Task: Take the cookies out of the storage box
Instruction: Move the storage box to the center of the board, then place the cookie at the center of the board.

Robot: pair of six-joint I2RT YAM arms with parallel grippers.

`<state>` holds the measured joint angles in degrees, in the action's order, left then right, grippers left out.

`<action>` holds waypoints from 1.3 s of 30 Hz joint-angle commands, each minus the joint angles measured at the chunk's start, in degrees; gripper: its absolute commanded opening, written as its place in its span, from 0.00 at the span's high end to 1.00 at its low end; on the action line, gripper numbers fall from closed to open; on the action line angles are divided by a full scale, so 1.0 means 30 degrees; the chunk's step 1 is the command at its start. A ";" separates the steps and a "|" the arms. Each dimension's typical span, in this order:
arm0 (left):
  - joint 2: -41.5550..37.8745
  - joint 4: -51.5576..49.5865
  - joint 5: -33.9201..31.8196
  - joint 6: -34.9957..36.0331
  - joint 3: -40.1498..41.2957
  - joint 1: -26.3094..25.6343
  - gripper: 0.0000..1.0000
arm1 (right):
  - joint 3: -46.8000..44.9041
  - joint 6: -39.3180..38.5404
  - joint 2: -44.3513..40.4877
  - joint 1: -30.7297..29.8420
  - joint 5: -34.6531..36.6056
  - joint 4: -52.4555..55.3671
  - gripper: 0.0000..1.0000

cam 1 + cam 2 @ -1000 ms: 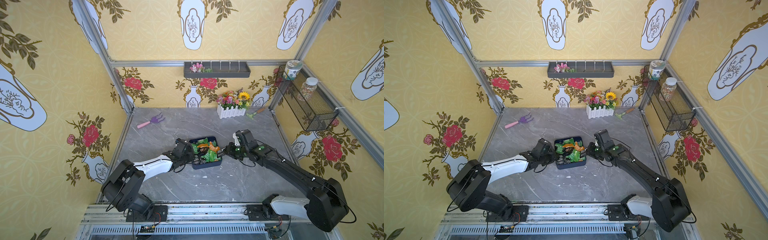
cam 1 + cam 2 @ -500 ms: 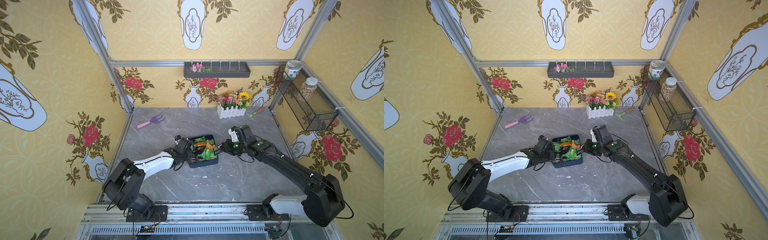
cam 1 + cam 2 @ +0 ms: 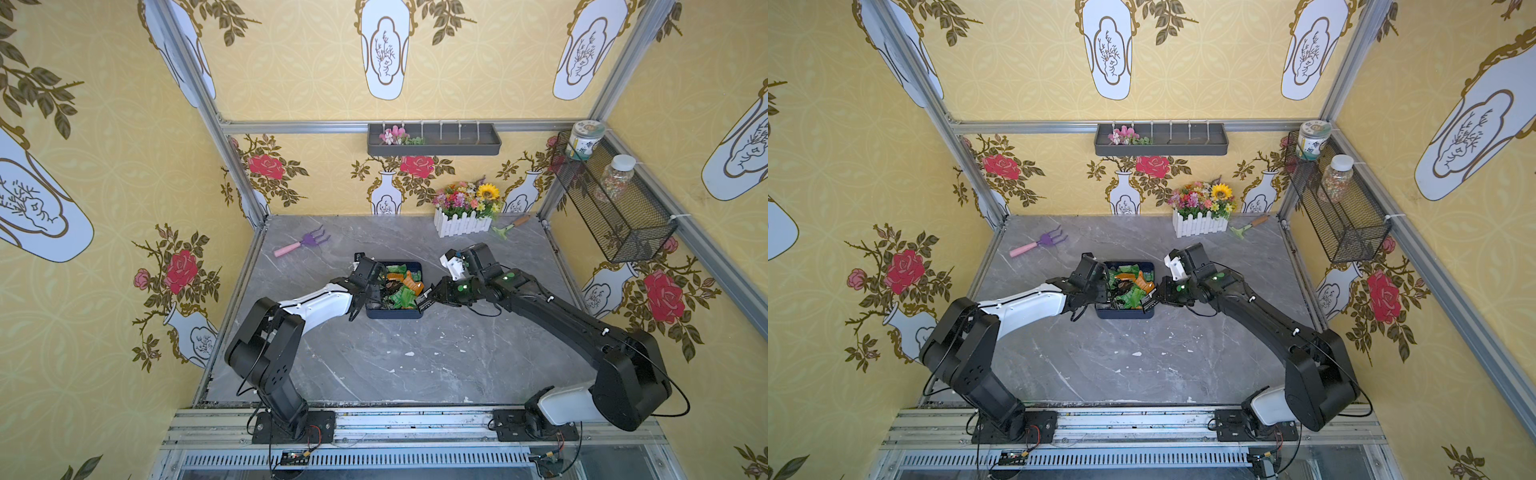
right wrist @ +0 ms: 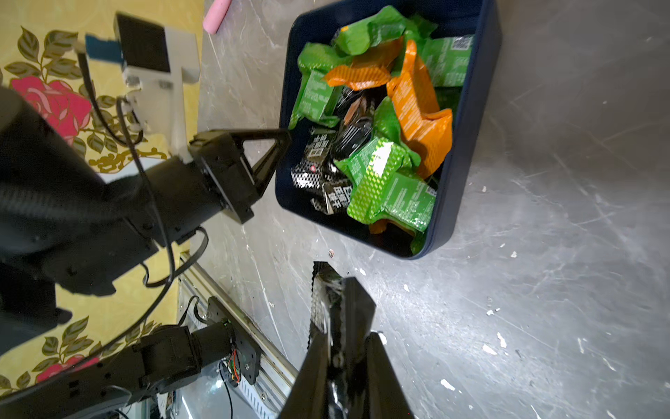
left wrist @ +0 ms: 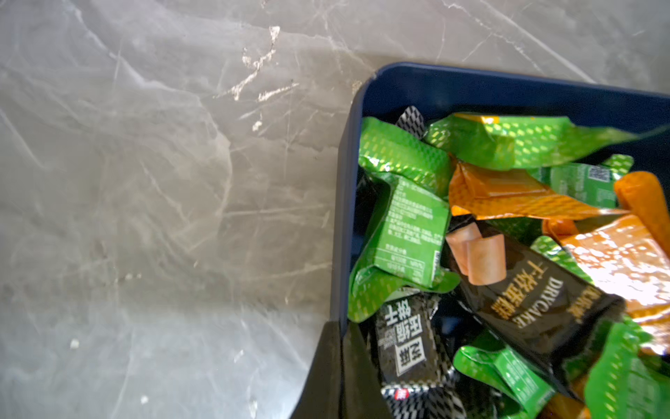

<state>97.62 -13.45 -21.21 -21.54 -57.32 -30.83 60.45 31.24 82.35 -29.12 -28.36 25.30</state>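
1. Grey marble bench (image 3: pixel 415 365), boxed in by yellow floral walls (image 3: pixel 104 166).
2. Storage box (image 3: pixel 392 314), navy, sat flat mid-bench between the two arms.
3. Cookies (image 3: pixel 405 291), green, orange and black packets, were heaped loose inside the storage box and filled most of it.
4. Left fingers (image 5: pixel 322 373) were closed tight, pinching the storage box's wall on its left side, one finger inside and one outside. No packet was held in them.
5. Right fingers (image 4: pixel 310 370) were nearly closed on one black packet (image 4: pixel 324 290), held just outside the storage box's near right corner.
6. Purple hand rake (image 3: pixel 303 243) lay beyond the storage box, well apart, back left.
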 commanded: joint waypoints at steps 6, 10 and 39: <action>-0.0424 0.1379 0.1030 0.0131 -0.0438 0.0352 0.76 | 0.0987 -0.2965 0.3516 -0.3394 -0.1147 0.0090 0.85; -0.2585 0.1632 0.1534 -0.0530 0.0250 0.0345 0.55 | 0.1104 -0.3150 0.4963 -0.4365 -0.1629 -0.0664 0.85; -0.8659 0.3440 0.7040 -0.5920 0.5727 0.0244 0.44 | -0.0366 0.0120 0.1477 -0.6111 0.9036 -0.1990 0.27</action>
<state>68.40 -3.14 -2.70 -45.52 -37.34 -29.82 61.67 26.63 89.80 -49.58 -7.88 22.41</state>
